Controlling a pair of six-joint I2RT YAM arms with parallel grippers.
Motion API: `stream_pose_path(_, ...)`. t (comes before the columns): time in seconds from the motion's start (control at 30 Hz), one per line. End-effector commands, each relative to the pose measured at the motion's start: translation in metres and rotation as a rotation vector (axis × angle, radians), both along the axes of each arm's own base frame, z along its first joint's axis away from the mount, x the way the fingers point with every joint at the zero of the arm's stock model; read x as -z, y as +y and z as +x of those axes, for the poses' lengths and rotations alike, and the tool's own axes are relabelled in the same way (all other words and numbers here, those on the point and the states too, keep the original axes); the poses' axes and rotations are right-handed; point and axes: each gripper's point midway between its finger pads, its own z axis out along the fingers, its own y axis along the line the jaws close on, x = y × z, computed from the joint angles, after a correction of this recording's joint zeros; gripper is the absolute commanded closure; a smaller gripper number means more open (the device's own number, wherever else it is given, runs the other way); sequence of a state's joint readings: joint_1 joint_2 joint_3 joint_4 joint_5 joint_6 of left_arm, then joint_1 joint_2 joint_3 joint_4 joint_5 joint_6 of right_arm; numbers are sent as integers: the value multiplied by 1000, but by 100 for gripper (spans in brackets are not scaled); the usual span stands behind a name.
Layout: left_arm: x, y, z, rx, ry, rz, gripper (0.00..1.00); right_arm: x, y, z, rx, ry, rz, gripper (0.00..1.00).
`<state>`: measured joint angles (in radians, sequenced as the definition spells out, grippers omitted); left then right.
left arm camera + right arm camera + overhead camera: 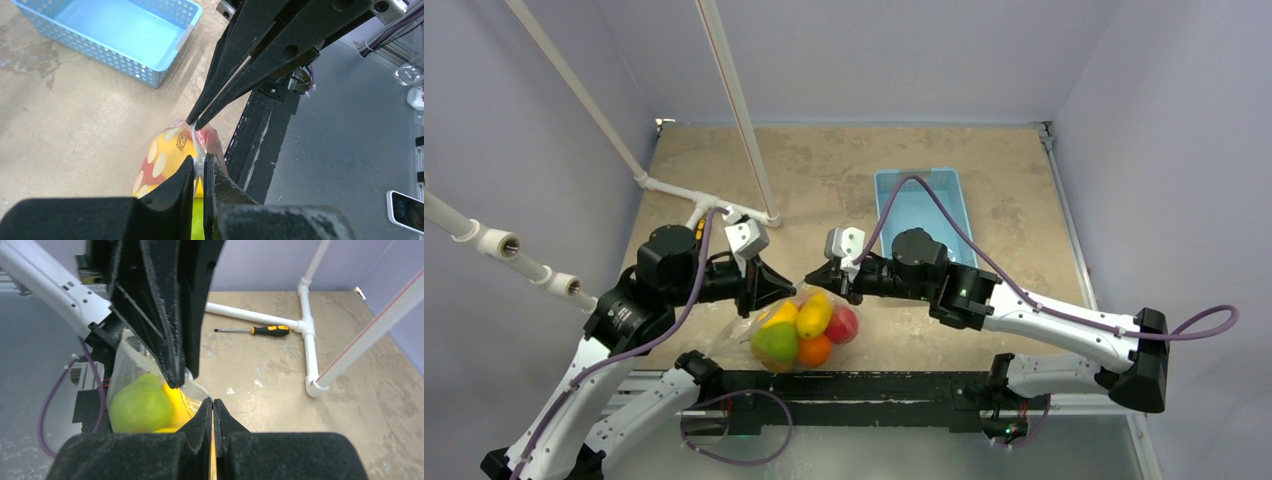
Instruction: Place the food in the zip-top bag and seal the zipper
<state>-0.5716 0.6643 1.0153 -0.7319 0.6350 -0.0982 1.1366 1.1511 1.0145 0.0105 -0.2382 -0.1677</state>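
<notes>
The clear dotted zip-top bag (774, 335) lies near the table's front edge with the food inside: a green fruit (775, 342), two yellow ones (814, 314), an orange one (814, 350) and a red one (842, 324). My left gripper (786, 290) is shut on the zipper strip (198, 150) at the bag's mouth. My right gripper (816, 281) is shut on the same strip (200, 388) right beside it, tips nearly touching. In the right wrist view the green fruit (142, 402) shows through the plastic.
An empty light-blue basket (924, 205) stands behind the right arm. White pipes (684, 192) and a screwdriver (255, 330) lie at the back left. The black base rail (854, 385) runs along the front edge just below the bag.
</notes>
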Motion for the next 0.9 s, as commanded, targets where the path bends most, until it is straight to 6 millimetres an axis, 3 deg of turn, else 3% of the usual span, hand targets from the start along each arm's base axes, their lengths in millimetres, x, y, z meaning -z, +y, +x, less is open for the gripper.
stream_pose_path(0.0, 6, 9, -6, -55, 57, 13, 100, 4, -14, 39, 222, -8, -2, 100)
stream_pose_path(0.23, 22, 13, -8, -76, 109, 51, 100, 4, -19, 51, 300, -8, -2, 100)
stream_pose_path(0.4, 20, 10, -4, -63, 90, 46, 100, -20, -20, 31, 186, -59, 54, 100)
stream_pose_path(0.5, 19, 6, -3, -41, 89, 43, 100, -28, -23, 19, 118, -90, 54, 66)
stream_pose_path(0.57, 17, 4, -3, -31, 83, 41, 100, -34, -24, 11, 76, -110, 48, 56)
stream_pose_path(0.73, 13, 1, -1, -13, 57, 27, 100, -50, -25, -9, -44, -149, 43, 44)
stream_pose_path(0.87, 9, -3, -1, 17, 37, 10, 100, -41, -17, -14, -105, -144, -13, 43)
